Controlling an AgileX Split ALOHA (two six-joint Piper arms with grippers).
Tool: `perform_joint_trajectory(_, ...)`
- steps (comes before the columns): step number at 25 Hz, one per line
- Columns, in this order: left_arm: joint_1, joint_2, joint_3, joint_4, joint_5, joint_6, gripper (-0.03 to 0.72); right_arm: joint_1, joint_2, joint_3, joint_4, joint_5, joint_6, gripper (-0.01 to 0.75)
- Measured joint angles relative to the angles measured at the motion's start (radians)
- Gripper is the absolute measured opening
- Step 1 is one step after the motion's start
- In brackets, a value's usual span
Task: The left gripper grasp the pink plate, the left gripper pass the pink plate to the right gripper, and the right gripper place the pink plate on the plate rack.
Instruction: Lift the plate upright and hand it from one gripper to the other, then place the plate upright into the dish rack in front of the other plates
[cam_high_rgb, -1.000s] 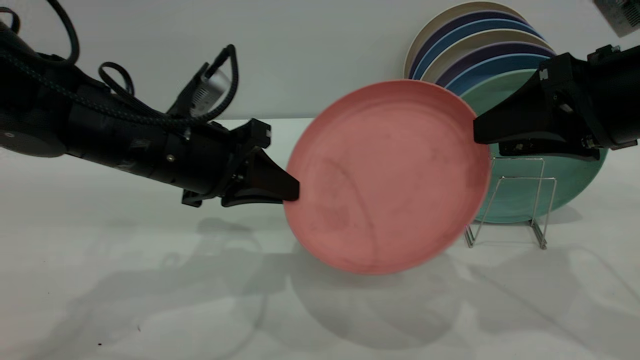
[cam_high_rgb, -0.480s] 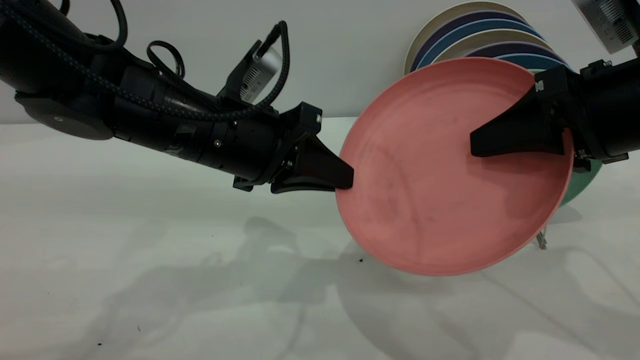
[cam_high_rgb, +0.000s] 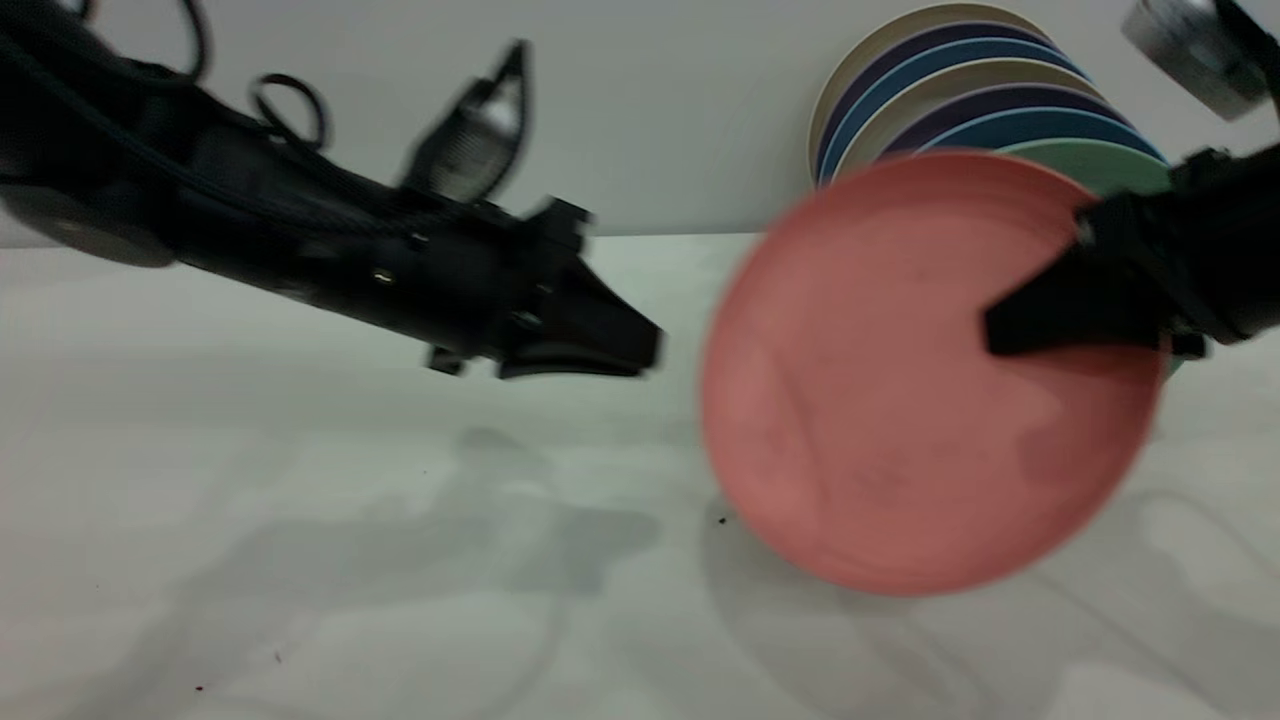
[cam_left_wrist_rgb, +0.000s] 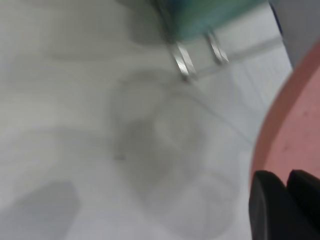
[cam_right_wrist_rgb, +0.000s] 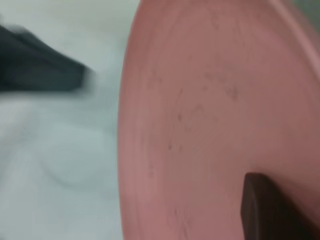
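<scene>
The pink plate (cam_high_rgb: 900, 400) hangs nearly upright above the table at the right, its face toward the exterior camera. My right gripper (cam_high_rgb: 990, 335) is shut on its right rim, one finger (cam_right_wrist_rgb: 265, 205) lying across the plate's face (cam_right_wrist_rgb: 210, 100). My left gripper (cam_high_rgb: 650, 350) is a short way to the left of the plate and does not touch it. Its fingers (cam_left_wrist_rgb: 265, 205) stand slightly apart with nothing between them, and the plate's edge (cam_left_wrist_rgb: 295, 135) shows beyond them. The pink plate hides the plate rack in the exterior view. Its wire feet (cam_left_wrist_rgb: 182, 60) show in the left wrist view.
A stack of leaning plates (cam_high_rgb: 950, 90) in cream, purple and blue stands against the back wall at the right. A mint-green plate (cam_high_rgb: 1090, 165) sits in front of them, just behind the pink plate. White table (cam_high_rgb: 350, 560) spreads to the left and front.
My left gripper has let go of the pink plate and drawn back to the left. The plate, held by the right gripper alone, has sunk a little and shifted right.
</scene>
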Motion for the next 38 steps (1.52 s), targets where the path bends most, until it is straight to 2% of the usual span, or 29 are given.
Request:
perform_joint_trajectory(3, 0.082, 0.000, 0.000, 0.021, 0.016, -0.018, 0.164, -0.027, -0.037, 0.000, -0.017, 0.007, -0.049, 0.121)
perform_joint_trajectory(7, 0.165, 0.000, 0.000, 0.076, 0.025, -0.056, 0.260, -0.068, -0.092, 0.000, -0.075, 0.071, -0.130, 0.121)
perform_joint_trajectory(11, 0.215, 0.000, 0.000, 0.152, 0.028, -0.097, 0.285, -0.095, -0.129, 0.000, -0.160, 0.123, -0.283, 0.121)
perform_joint_trajectory(14, 0.221, 0.000, 0.000, 0.207, 0.033, -0.107, 0.286, -0.097, -0.142, -0.001, -0.195, 0.135, -0.411, 0.121)
perform_joint_trajectory(18, 0.221, 0.000, 0.000, 0.234, 0.034, -0.109, 0.286, -0.097, -0.143, -0.056, -0.290, 0.138, -0.411, 0.121)
perform_joint_trajectory(29, 0.221, 0.000, 0.000, 0.244, 0.034, -0.110, 0.286, -0.097, -0.139, -0.322, -0.661, 0.157, -0.411, 0.121)
perform_joint_trajectory(38, 0.221, 0.000, 0.000, 0.259, 0.034, -0.114, 0.286, -0.097, -0.046, -0.468, -0.725, 0.149, -0.411, 0.121)
